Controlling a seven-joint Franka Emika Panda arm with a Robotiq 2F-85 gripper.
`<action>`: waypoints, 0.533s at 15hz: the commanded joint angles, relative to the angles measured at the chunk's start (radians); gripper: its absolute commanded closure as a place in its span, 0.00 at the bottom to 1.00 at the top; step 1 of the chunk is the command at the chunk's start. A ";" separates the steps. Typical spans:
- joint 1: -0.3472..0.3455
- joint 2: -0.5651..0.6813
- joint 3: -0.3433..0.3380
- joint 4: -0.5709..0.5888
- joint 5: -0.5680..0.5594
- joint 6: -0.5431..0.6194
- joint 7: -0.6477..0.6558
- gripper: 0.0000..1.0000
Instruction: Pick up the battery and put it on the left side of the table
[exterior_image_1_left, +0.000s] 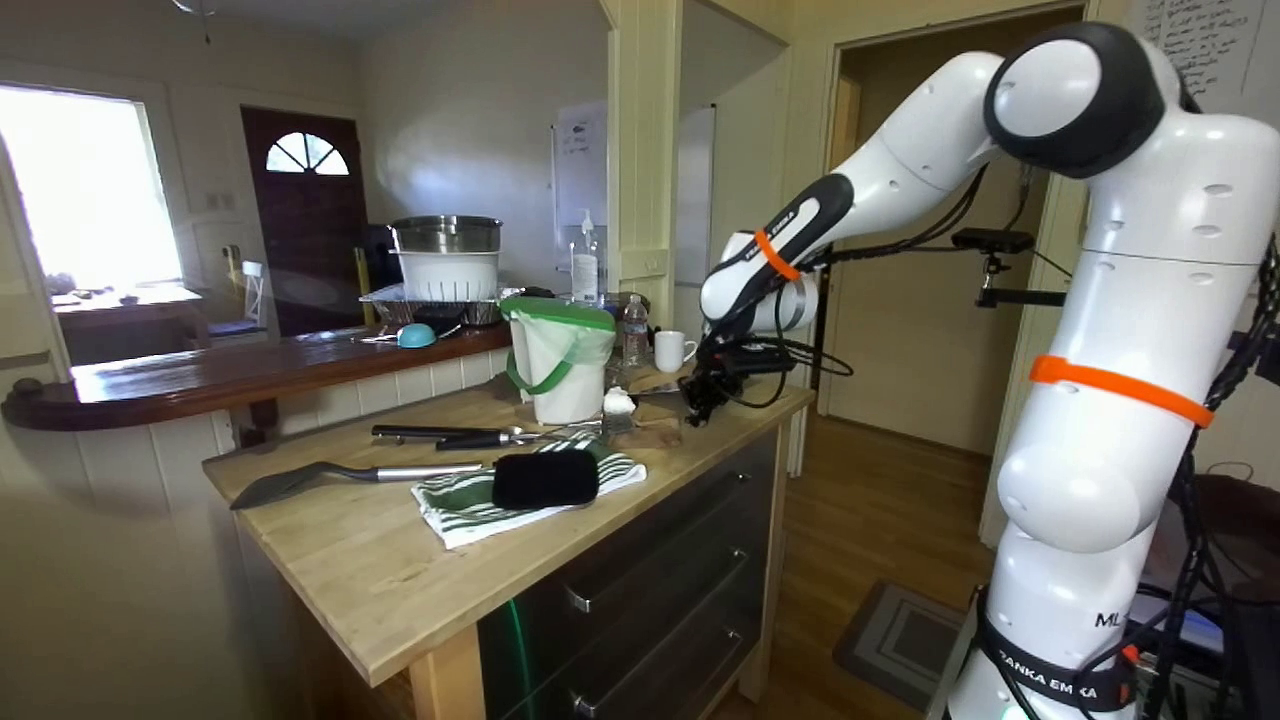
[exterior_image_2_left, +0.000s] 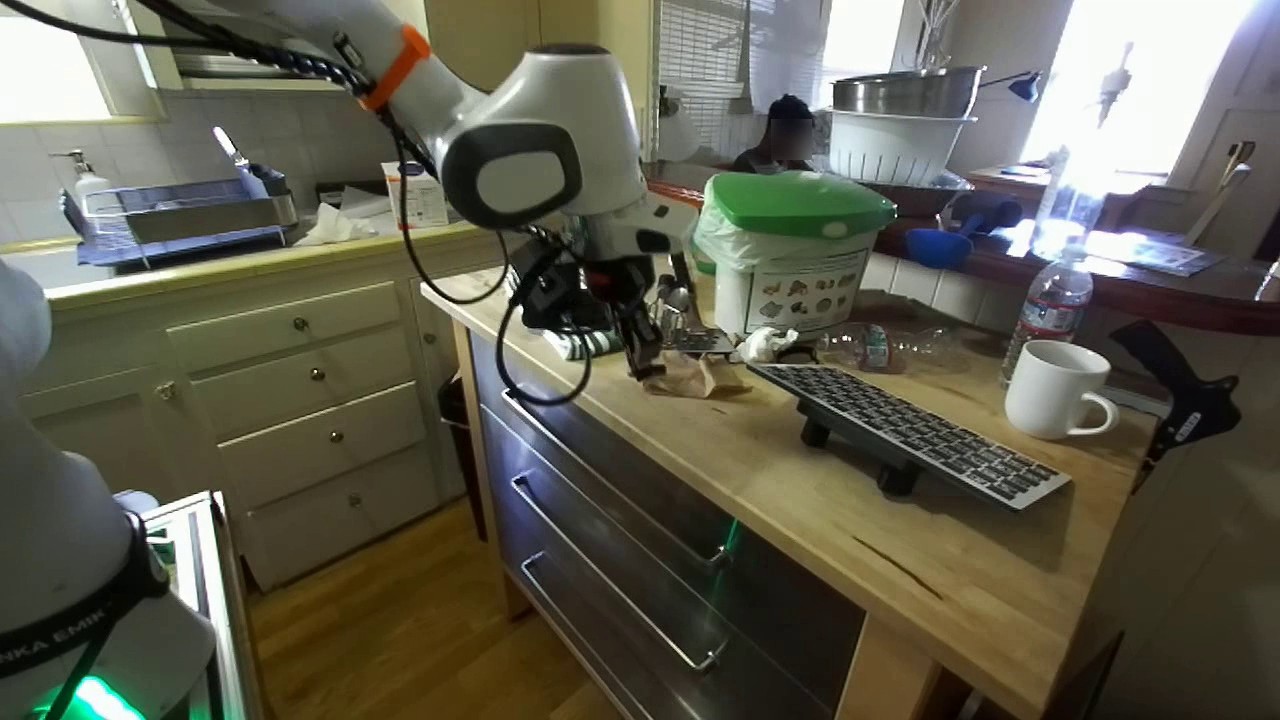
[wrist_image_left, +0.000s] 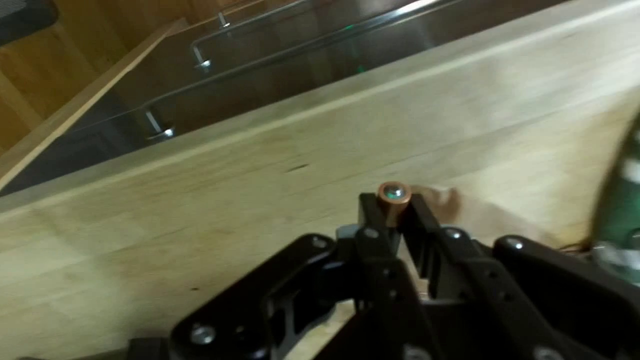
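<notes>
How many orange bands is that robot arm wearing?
2 in an exterior view: an upper band on the slanting forearm, a lower band around the upright section nearer the base. More may be hidden.

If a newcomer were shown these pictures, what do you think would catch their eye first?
Probably the big white arm with its orange bands, reaching in from the right over the counter in an exterior view. Next might be the green-lidded white bin, standing on the counter in both exterior views. In the wrist view, the eye likely goes to the coppery battery held in the pincer, just right of centre.
</notes>
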 joint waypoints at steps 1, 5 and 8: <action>0.076 -0.227 0.018 -0.025 0.097 -0.281 -0.117 0.96; 0.182 -0.311 0.043 0.063 0.130 -0.505 -0.188 0.96; 0.270 -0.265 0.070 0.147 0.182 -0.499 -0.261 0.96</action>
